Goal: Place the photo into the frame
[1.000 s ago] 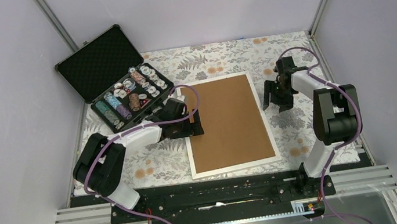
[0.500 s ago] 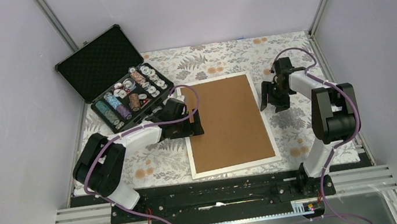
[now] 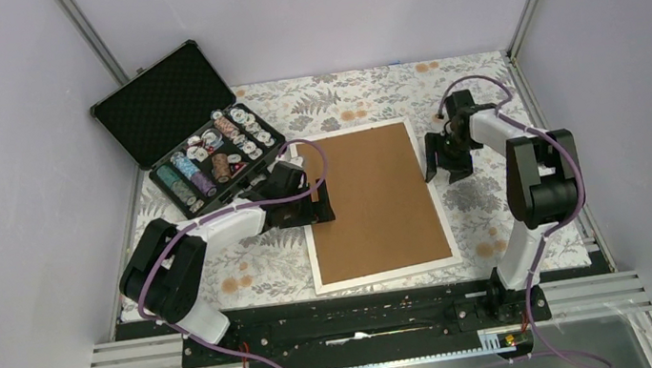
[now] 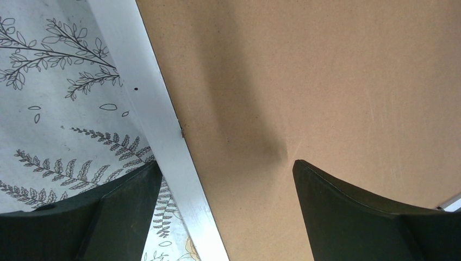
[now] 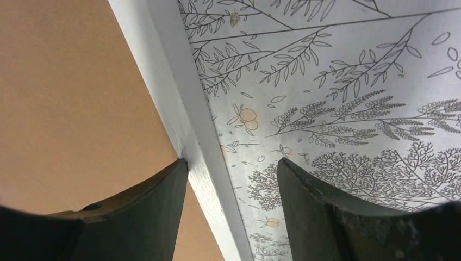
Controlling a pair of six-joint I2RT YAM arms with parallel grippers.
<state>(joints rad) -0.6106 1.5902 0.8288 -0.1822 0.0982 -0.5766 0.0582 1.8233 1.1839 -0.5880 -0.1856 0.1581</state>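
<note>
The thin white rectangular picture frame (image 3: 383, 275) lies flat in the middle of the floral-patterned tabletop (image 3: 367, 92), long sides running away from the arm bases. Its opening is filled edge to edge by a plain brown backing board (image 3: 373, 201). The left tool (image 3: 318, 202) sits at the frame's left long side, about halfway along. In the left wrist view its two dark fingers are spread wide and straddle the white rail (image 4: 163, 136): one finger (image 4: 125, 212) is over the leaf-printed cloth just outside the frame, the other (image 4: 353, 217) over the brown board inside it. Whether either fingertip presses down on a surface cannot be told. The right tool (image 3: 443, 167) is at the frame's right long side, nearer the far corner than the near one. It is also spread, with the rail (image 5: 185, 109) running between its fingers: one finger (image 5: 141, 212) is over the board's edge, the other (image 5: 337, 217) over the patterned cloth just outside the frame. Neither tool pinches anything. Beyond the frame's far left corner stands an open black foam-lined case (image 3: 161, 96), its tray holding rows of coloured round chips (image 3: 217, 151), close to the frame but not touching it.
</note>
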